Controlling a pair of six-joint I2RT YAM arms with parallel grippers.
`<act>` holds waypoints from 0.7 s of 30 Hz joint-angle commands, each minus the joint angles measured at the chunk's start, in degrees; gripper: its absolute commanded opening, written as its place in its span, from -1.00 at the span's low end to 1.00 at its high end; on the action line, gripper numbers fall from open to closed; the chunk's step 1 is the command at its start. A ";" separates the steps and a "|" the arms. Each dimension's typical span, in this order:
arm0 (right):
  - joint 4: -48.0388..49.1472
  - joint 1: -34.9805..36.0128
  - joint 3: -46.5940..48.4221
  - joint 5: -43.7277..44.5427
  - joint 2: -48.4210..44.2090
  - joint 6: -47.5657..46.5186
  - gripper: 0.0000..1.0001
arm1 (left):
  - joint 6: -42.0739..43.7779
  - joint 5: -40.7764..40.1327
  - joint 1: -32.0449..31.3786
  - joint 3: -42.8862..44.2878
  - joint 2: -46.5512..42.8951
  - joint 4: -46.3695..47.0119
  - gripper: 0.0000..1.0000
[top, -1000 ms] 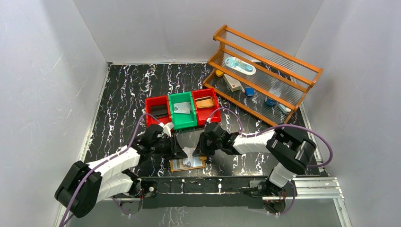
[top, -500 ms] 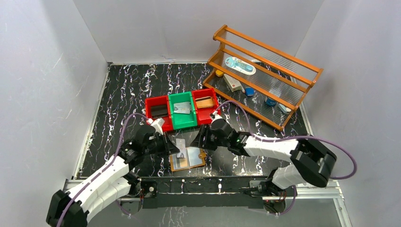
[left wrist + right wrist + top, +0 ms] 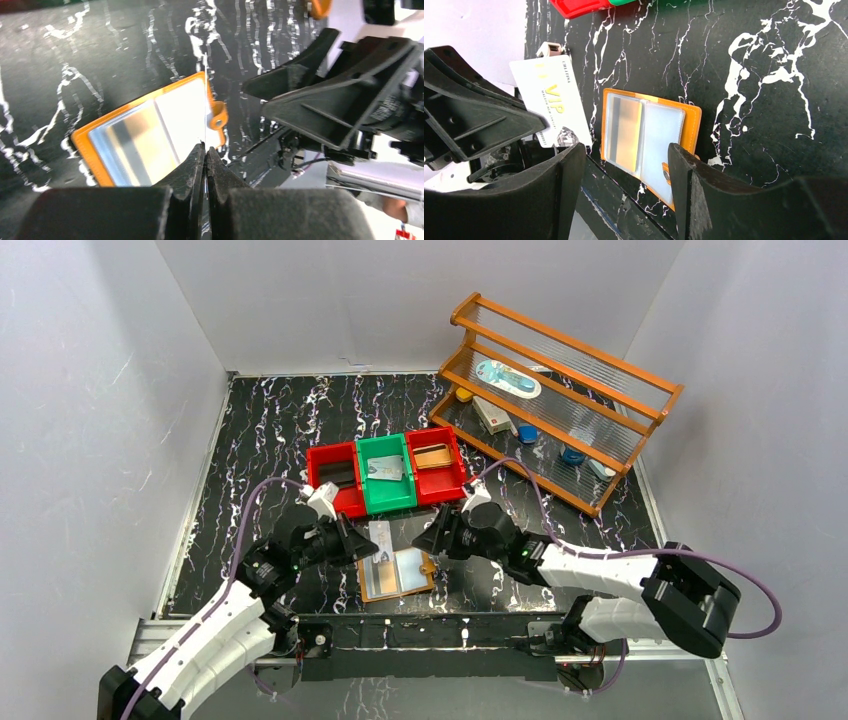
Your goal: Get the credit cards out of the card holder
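The tan card holder (image 3: 398, 575) lies open and flat on the black marbled table near the front edge. A credit card (image 3: 624, 132) with a dark stripe shows in one of its clear pockets. My left gripper (image 3: 205, 146) is shut on a white credit card (image 3: 551, 105), held on edge just above the holder's left side (image 3: 380, 540). In the left wrist view that card is only a thin line (image 3: 205, 100). My right gripper (image 3: 624, 150) hangs open to the right of the holder (image 3: 435, 538), with nothing between its fingers.
Behind the holder sit three bins: a red bin (image 3: 322, 458) with a black wallet, a green bin (image 3: 383, 445) with a card (image 3: 388, 470), and a red bin (image 3: 458, 462) with a brown case. A wooden rack (image 3: 560, 390) stands at the back right.
The right gripper has opened and drawn back to the right. The left gripper still holds the white card just above the holder's left side.
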 commanded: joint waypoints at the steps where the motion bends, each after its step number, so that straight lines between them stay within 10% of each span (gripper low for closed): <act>1: 8.13 -1.72 -0.38 -2.25 -2.62 -2.46 0.40 | -0.46 7.70 0.33 2.69 1.25 7.81 -1.00; 10: 19.66 -8.04 -0.44 -21.70 -0.87 -0.66 0.33 | -7.58 16.93 0.30 -1.51 4.90 24.69 -1.00; 21: 31.35 -9.20 -1.05 -30.24 4.32 3.11 -0.45 | -11.49 22.54 0.30 -4.17 6.31 32.70 -1.00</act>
